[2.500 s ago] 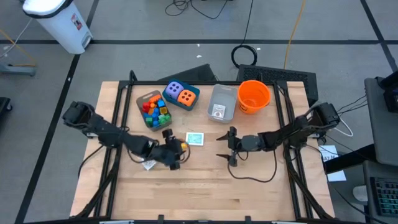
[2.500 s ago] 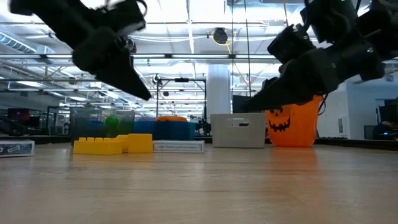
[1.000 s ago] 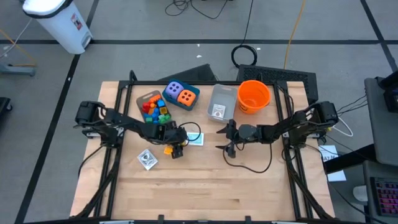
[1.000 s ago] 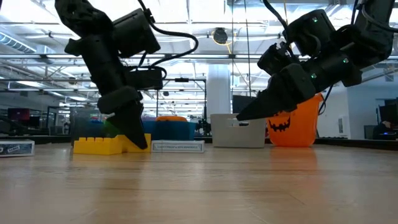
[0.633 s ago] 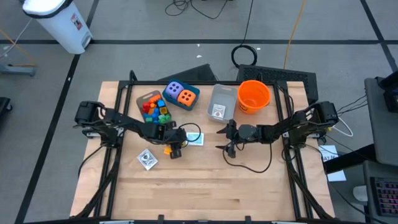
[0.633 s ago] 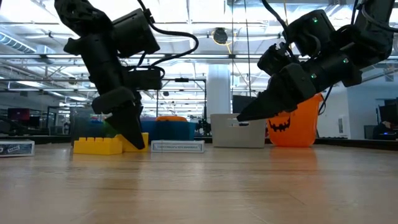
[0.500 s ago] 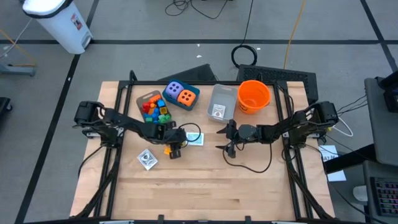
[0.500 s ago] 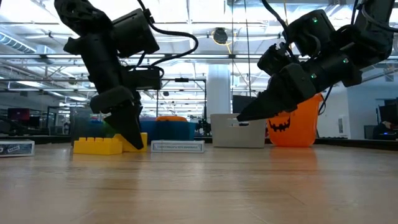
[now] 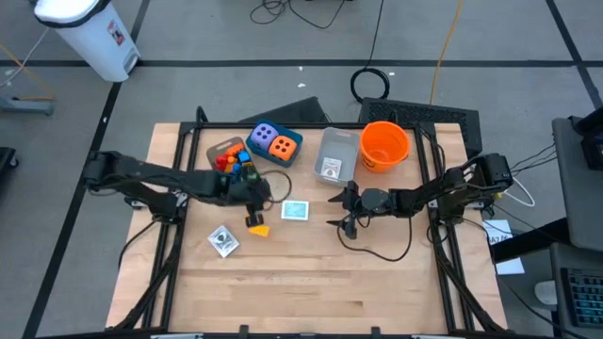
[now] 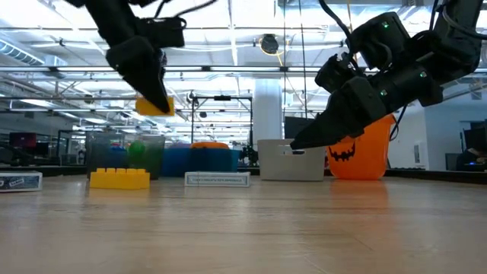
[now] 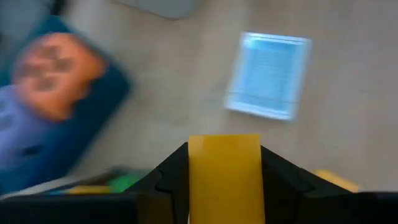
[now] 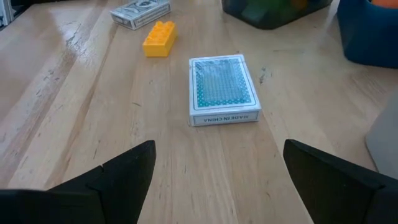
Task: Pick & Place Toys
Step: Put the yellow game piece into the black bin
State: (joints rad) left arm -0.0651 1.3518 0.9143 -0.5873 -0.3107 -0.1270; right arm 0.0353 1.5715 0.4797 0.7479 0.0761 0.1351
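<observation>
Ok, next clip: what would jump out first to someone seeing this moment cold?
The left gripper holds a yellow brick lifted well clear of the table, with a second yellow brick lying on the wood below it. Behind sit a container of bricks, a blue box with two dice and an orange bucket. The right gripper hovers open near a card deck at mid table.

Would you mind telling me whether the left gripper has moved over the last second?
Yes. The left gripper, shut on a yellow brick, has risen off the table; the other yellow brick it stood beside now lies well below it.
</observation>
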